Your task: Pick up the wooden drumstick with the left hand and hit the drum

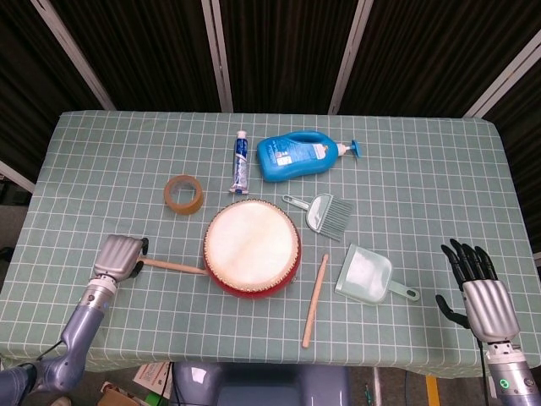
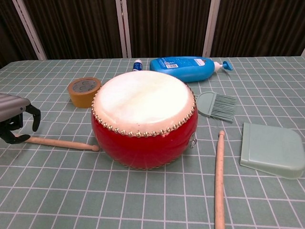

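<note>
The red drum [image 1: 252, 247] with its white skin [image 2: 144, 95] stands mid-table. A wooden drumstick [image 1: 173, 266] lies flat to its left, its tip near the drum's side; the chest view shows this drumstick [image 2: 62, 143] on the cloth. My left hand [image 1: 118, 256] hangs over the stick's outer end, and in the chest view the left hand [image 2: 14, 119] has its dark fingers arched down around that end without closing on it. A second drumstick [image 1: 314, 300] lies to the drum's right. My right hand [image 1: 482, 292] hovers with fingers spread at the front right edge, holding nothing.
Behind the drum are a tape roll [image 1: 183, 194], a toothpaste tube [image 1: 240, 162] and a blue bottle [image 1: 296, 156]. A small brush [image 1: 323, 211] and a dustpan [image 1: 366, 275] lie to the drum's right.
</note>
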